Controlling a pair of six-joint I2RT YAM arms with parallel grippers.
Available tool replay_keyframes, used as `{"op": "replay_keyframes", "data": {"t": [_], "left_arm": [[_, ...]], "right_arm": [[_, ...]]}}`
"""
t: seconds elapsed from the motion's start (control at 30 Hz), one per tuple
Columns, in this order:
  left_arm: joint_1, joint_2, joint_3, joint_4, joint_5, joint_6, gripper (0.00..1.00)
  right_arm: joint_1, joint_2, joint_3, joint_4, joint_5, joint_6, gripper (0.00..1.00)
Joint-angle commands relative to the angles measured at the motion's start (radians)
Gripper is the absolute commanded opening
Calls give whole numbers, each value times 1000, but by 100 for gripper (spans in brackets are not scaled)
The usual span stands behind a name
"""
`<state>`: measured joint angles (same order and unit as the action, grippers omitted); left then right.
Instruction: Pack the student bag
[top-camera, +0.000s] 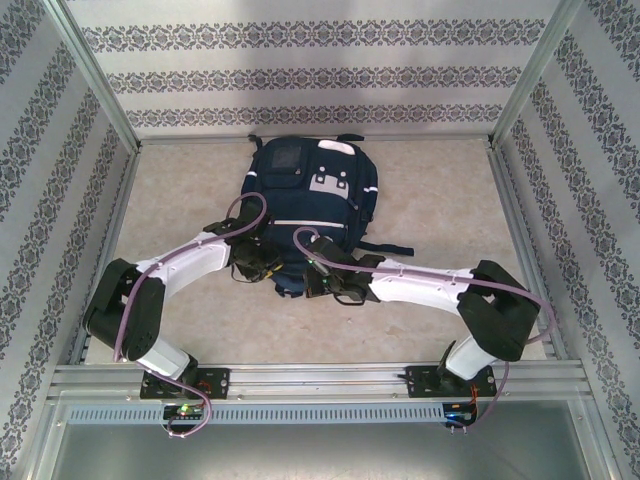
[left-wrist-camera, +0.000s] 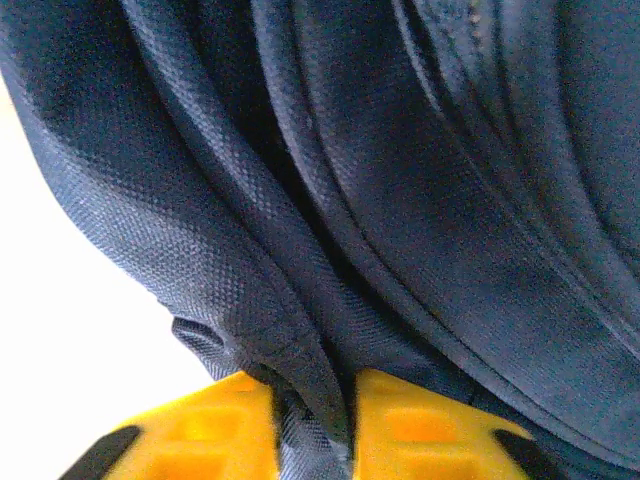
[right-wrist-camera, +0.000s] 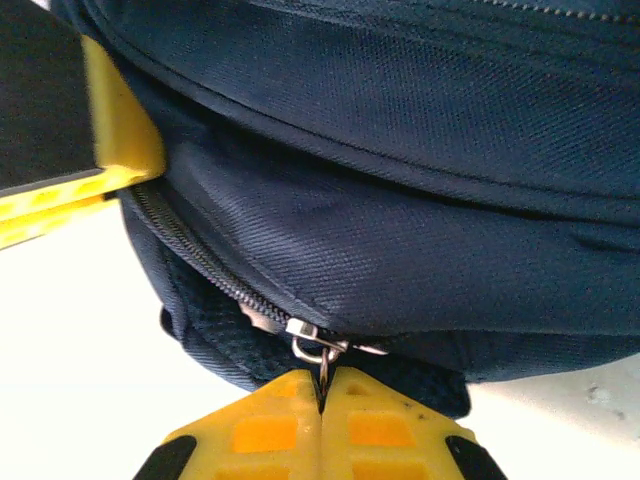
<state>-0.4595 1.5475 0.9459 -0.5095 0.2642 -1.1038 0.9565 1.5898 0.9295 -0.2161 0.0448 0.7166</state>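
Unzipping step. Left tool (left-wrist-camera: 315, 415) pinches bag (top-camera: 300, 195) fabric at 7 o'clock; right tool (right-wrist-camera: 322, 395) clamps zipper pull (right-wrist-camera: 322, 352) at 5. Next: likely drag the pull along, left bracing.

Student bag (top-camera: 305, 205) blocks centre. Bare table (top-camera: 175, 200) left and right of bag: free passage. Left arm (top-camera: 190, 255), right arm (top-camera: 420, 280) crowd bag's near end. Back wall (top-camera: 310, 100) close beyond bag's far end.

A robot test booth, probably in a lab: aluminium rails (top-camera: 320, 378) frame a beige table (top-camera: 440, 200), patterned wallpaper panels (top-camera: 300, 80) close three sides, and the left arm (top-camera: 190, 262) and right arm (top-camera: 420, 285) are bolted to the near rail.
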Motion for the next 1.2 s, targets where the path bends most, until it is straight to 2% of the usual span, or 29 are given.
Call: {"op": "replay_keyframes", "data": {"t": [0.0,0.13,0.27,0.5,0.63,0.73,0.9,1.0,1.17], "left_arm": [[-1,9,32,12,-92,42,15],[1,22,31,-5,-101,59,13],[3,17,8,2,-102,61,12],[5,-13,14,-23,-126,86,10],[42,-6,62,-54,-105,135,13],[77,40,156,-107,-109,196,30],[155,135,276,-157,-95,224,49],[209,102,281,-168,-66,208,61],[232,-52,271,-257,-140,239,78]], "right_arm": [[11,34,37,-172,119,-86,0],[-5,46,37,-222,184,-131,0],[-71,49,21,-224,193,-165,0],[-208,17,2,-165,115,-188,0],[-184,-14,2,-125,16,-203,0],[-115,-34,2,-119,13,-183,0],[-22,-16,-11,-24,-33,-55,0],[11,30,15,26,-49,23,0],[38,119,83,77,-74,105,0]]}}
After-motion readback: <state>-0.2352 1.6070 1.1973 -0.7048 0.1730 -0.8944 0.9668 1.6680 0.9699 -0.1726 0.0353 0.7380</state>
